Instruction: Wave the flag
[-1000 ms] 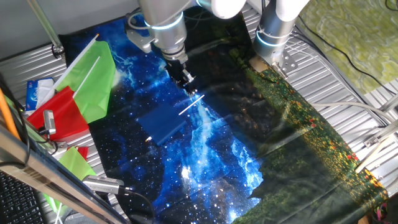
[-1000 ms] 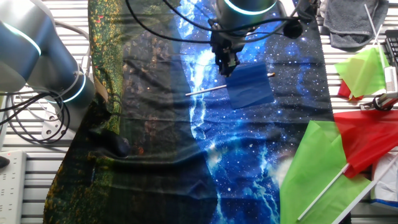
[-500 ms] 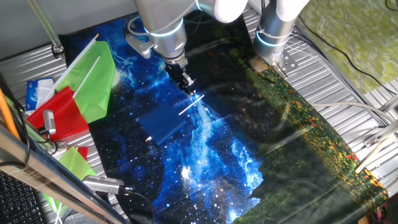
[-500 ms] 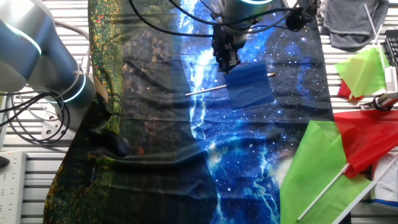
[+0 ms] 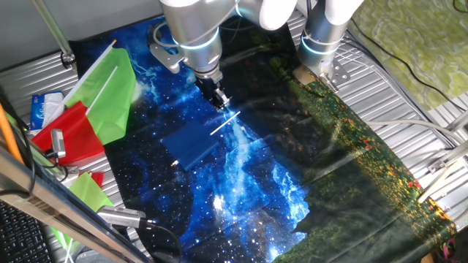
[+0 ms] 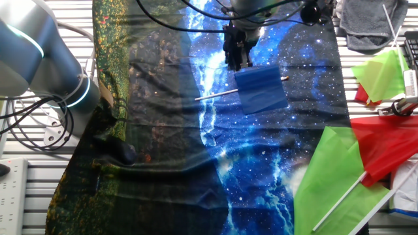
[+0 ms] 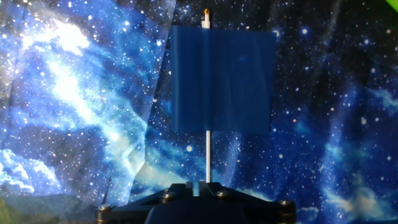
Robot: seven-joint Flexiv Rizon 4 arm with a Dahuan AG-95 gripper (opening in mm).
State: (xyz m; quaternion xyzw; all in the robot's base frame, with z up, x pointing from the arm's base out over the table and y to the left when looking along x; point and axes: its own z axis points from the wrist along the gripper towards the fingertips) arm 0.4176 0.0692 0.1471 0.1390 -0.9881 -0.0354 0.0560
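Two fixed cameras and one hand camera record the scene. One fixed view: the flag [image 5: 191,142] lies flat on the starry blue cloth [image 5: 248,190], its white stick running up toward the gripper [image 5: 217,98], which hangs just above the stick's bare end. A green flag [image 5: 110,91] and a red flag [image 5: 69,139] lie overlapping at the cloth's edge; a second arm base [image 5: 322,36] stands behind.

The other fixed view: the gripper [image 6: 238,57] sits at the upper edge of the flag [image 6: 262,89]; the stick extends to both sides of the dark-blue cloth. Only here is a grey towel [image 6: 372,23] visible at the top corner, with the green flag [image 6: 333,170] and red flag [image 6: 385,143] nearer the camera.

Hand view: the flag [image 7: 222,78] lies straight ahead, stick pointing back to the gripper body at the bottom edge. The fingertips are not visible, so whether the fingers are parted or clenched cannot be told.
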